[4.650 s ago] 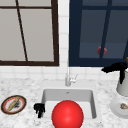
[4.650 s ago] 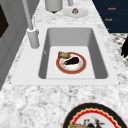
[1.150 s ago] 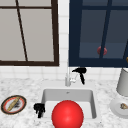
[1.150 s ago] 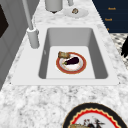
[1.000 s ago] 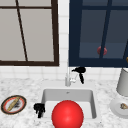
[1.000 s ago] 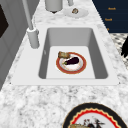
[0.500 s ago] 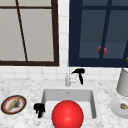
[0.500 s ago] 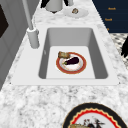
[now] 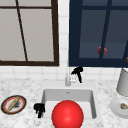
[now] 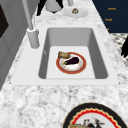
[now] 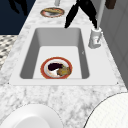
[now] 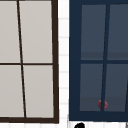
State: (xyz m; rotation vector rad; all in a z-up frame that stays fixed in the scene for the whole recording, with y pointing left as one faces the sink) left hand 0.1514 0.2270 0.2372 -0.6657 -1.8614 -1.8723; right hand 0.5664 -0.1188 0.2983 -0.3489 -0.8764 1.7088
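Marble desk (image 9: 22, 86) is spanning the lower part of the front view, with the white sink (image 9: 67, 96) sitting at bottom centre. Inside the basin, a red-rimmed plate (image 10: 71, 63) is carrying an eggplant (image 10: 72, 60) in the left side view. Just above the sink, at the frame's middle, the faucet (image 9: 68, 76) is standing with the right hand (image 9: 77, 72) hanging beside it, fingers (image 9: 80, 79) pointing down, relaxed and holding nothing. Lower left of centre, the left hand (image 9: 39, 108) is hovering at the sink's edge, fingers drooping loosely
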